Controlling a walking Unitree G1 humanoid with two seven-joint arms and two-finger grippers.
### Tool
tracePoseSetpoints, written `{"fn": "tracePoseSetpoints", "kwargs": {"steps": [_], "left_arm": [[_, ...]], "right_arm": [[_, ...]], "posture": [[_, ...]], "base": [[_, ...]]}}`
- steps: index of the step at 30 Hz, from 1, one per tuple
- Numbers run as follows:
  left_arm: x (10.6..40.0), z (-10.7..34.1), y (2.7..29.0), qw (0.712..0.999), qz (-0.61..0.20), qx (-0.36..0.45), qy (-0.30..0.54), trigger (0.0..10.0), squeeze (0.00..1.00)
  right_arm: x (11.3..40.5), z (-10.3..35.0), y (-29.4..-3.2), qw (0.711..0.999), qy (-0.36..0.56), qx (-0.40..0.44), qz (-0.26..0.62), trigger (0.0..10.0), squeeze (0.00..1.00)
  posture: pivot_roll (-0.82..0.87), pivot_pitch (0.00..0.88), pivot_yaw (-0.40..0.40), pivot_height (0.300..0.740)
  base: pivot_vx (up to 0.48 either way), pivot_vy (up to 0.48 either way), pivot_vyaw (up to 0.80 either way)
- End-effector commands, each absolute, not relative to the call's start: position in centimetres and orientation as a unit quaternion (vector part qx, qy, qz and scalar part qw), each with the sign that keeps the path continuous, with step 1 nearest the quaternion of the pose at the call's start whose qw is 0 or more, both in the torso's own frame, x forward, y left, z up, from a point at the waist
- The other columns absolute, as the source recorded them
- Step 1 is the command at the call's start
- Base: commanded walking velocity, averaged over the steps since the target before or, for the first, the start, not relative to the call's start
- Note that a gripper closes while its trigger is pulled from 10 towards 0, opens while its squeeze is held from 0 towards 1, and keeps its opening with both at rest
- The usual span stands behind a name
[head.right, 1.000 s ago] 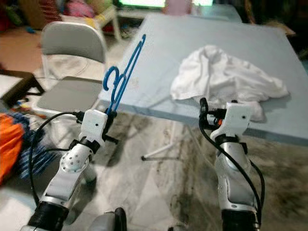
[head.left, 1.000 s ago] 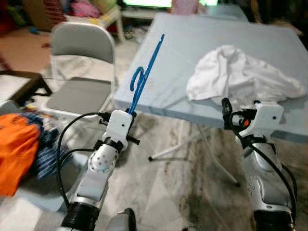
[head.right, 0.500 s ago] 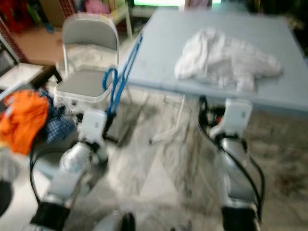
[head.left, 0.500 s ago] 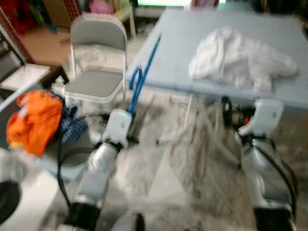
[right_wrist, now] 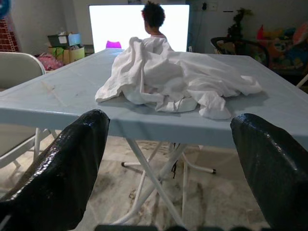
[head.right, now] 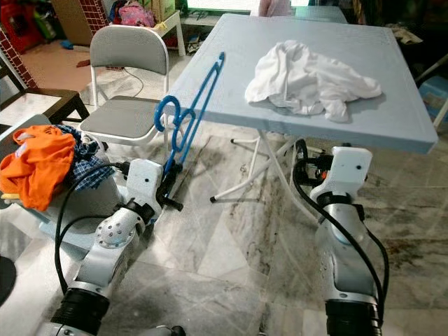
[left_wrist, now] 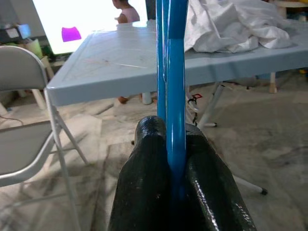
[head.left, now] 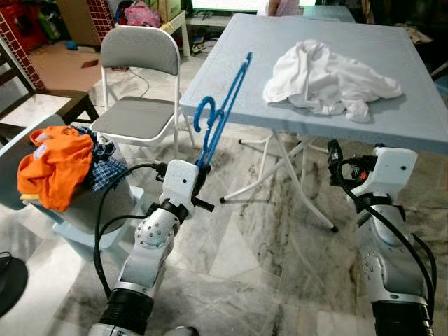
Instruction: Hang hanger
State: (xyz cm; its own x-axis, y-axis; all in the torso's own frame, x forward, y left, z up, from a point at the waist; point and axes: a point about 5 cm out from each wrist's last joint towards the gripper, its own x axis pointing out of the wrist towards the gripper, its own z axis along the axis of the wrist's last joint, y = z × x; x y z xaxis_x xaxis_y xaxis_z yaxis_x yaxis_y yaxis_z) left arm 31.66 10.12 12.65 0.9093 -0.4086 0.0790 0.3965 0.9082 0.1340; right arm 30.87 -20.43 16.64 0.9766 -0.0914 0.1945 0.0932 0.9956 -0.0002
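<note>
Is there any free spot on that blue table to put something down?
Yes. The table is bare along its left side, between the white cloth and the edge by the folding chair. The right part is taken by the cloth.

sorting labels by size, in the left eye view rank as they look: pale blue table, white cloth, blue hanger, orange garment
1. pale blue folding table
2. crumpled white cloth
3. orange garment, about alike
4. thin blue plastic hanger, slimmest
</note>
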Motion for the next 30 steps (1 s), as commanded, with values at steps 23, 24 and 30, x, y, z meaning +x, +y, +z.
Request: {"fn": "tracePoseSetpoints", "kwargs": {"steps": [23,24,30], "left_arm": [[31.13,12.29,10.16,0.966,-0.251,0.031,-0.046,10.0,0.0],[31.13,12.29,10.16,0.966,-0.251,0.031,-0.046,10.0,0.0],[31.04,12.17,10.14,0.965,-0.256,0.03,-0.044,10.0,0.0]], "right_arm": [[30.76,15.99,-20.41,0.995,-0.081,0.001,-0.049,10.0,0.0],[30.76,15.99,-20.41,0.995,-0.081,0.001,-0.049,10.0,0.0],[30.76,15.95,-20.33,0.996,-0.08,0.002,-0.049,10.0,0.0]], "posture": [[0.03,0.154,0.027,0.74],[0.03,0.154,0.027,0.74],[0.03,0.157,0.026,0.74]], "base": [[0.0,0.0,-0.8],[0.0,0.0,-0.8],[0.086,0.0,-0.8]]}}
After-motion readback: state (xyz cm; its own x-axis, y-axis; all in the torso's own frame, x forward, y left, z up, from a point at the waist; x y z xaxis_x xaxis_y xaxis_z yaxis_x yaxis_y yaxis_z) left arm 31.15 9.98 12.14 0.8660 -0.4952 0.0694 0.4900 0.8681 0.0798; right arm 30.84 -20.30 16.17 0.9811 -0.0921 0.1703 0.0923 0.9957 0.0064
